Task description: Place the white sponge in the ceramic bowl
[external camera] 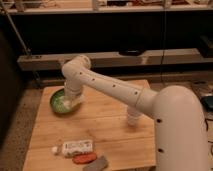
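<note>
Nearest, along the front edge of the pale wooden table (107,125): a grey block (96,164), a flat orange-red piece (84,158) and a long white bottle with a printed label (77,147). Farther back, partly behind the white robot arm (115,87), a small white-grey cup (133,116). Farthest left, a round dark-green ceramic bowl (56,105) with the gripper (74,103) lowered over its right side, a pale patch that may be the white sponge (67,103) beneath; finger spread cannot be told.
</note>
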